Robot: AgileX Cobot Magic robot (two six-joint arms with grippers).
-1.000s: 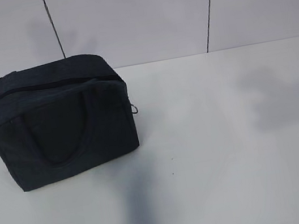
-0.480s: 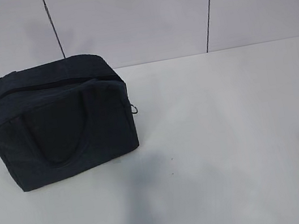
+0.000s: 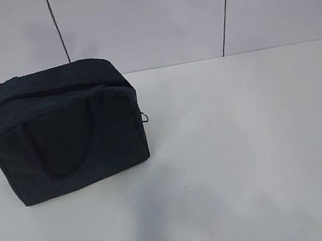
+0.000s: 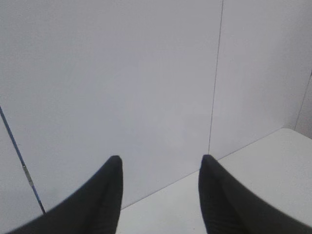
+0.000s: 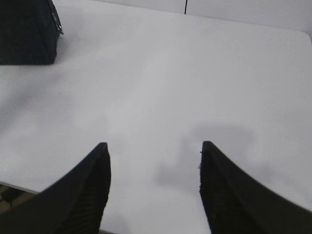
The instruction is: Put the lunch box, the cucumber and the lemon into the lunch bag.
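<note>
Exterior view looks down at a slant across the surface toward the back wall. Left wrist view faces that wall, raised. Right wrist view tilts down over the surface (shared with exterior: lunch bag, here at top left).

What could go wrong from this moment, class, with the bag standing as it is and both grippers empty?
1. The lunch bag looks zipped shut, so nothing can go in until it is opened.
2. The soft bag may slide or tip on the smooth table if one gripper pulls the ring pull alone.
3. Left gripper faces the wall, right gripper bare table; no food is visible.
</note>
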